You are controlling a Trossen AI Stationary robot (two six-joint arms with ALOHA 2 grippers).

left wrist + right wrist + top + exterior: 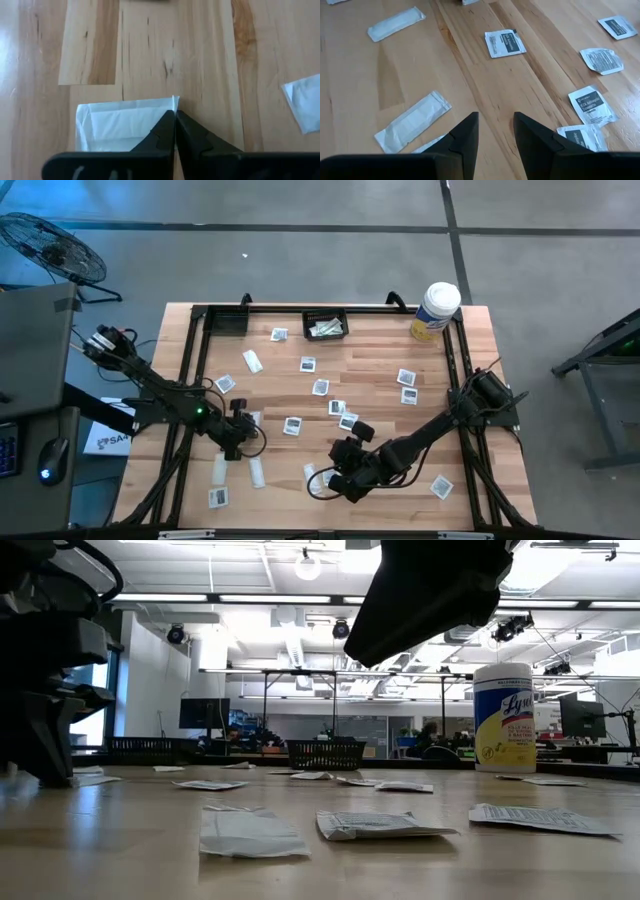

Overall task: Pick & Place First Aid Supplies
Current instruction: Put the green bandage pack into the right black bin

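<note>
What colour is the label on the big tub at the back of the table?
Yellow, with blue lettering, on a white tub. It shows best in the low view.

This was a robotics lab or open workshop hall: a butcher-block worktop (380, 380) in a black metal frame (200, 340) stood on grey concrete floor (300, 205), with exposed ceiling ducts (300, 640), strip lights (180, 598) and monitor-laden desks (205, 715) behind.

We count about a dozen square packets (307, 364), though a few may be hidden from us. We see four or five narrow white strips (252, 361). We also count one black basket (325, 312) and one white tub (435, 312).
</note>
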